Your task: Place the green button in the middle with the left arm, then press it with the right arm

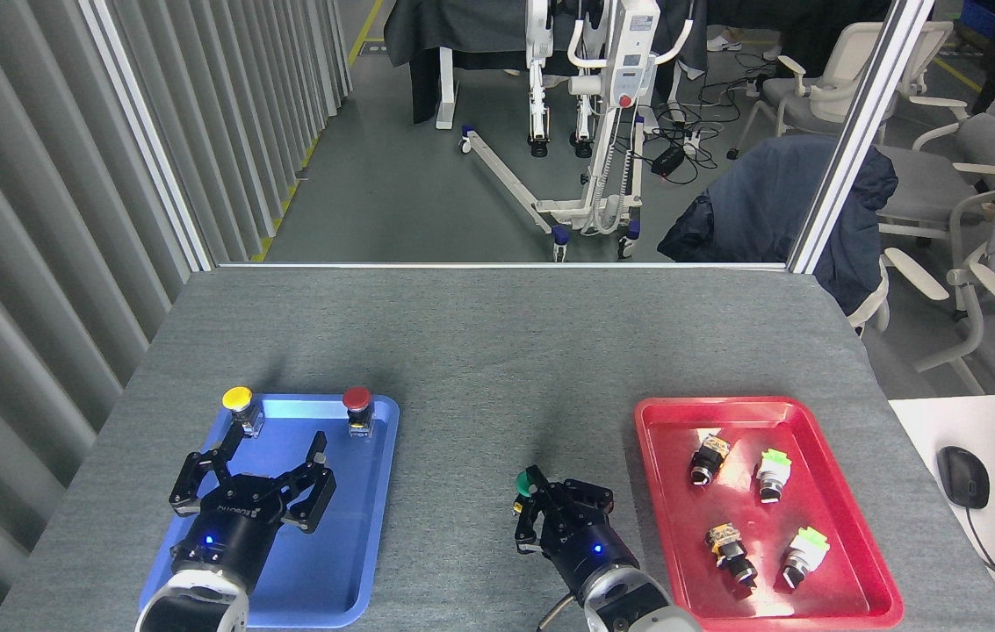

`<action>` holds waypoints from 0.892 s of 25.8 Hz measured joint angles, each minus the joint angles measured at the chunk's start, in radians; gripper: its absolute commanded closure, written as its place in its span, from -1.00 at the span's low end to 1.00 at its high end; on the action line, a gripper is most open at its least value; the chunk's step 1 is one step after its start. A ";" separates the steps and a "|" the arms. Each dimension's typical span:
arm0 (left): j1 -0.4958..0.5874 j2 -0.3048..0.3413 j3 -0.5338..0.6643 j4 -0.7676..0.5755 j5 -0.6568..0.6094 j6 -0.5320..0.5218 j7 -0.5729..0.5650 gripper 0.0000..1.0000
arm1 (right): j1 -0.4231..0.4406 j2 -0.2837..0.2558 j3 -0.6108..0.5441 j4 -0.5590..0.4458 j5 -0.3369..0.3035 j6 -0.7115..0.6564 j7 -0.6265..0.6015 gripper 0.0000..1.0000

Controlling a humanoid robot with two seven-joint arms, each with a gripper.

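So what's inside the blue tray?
In the blue tray: a yellow button and a red button at its far corners. The open left gripper covers part of the tray's floor.

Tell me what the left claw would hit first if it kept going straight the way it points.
The left claw is open and points up the blue tray, into the gap between the yellow button and the red button. It would probably meet the tray's far rim first; depth is hard to judge.

Green button [525,482], dark green domed cap, upright on the middle [462,456], bare grey felt tabletop
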 measured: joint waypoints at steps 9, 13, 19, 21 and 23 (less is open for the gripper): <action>0.000 -0.001 0.001 -0.003 -0.001 0.003 0.000 -0.96 | 0.013 0.024 -0.112 -0.182 -0.014 0.052 -0.011 -0.56; 0.000 -0.003 0.001 -0.003 0.000 0.003 0.000 -0.96 | 0.032 0.048 -0.207 -0.280 -0.014 0.078 -0.020 -0.99; -0.002 -0.003 0.002 -0.004 -0.001 0.005 0.000 -0.96 | 0.076 0.050 -0.345 -0.343 -0.005 0.081 -0.023 -0.99; -0.002 -0.003 0.002 -0.006 -0.001 0.005 0.000 -0.96 | 0.120 0.048 -0.388 -0.377 0.012 0.081 -0.027 -0.99; -0.004 -0.003 0.002 -0.007 -0.001 0.005 0.000 -0.96 | 0.178 0.054 -0.438 -0.430 0.049 0.081 -0.022 -0.99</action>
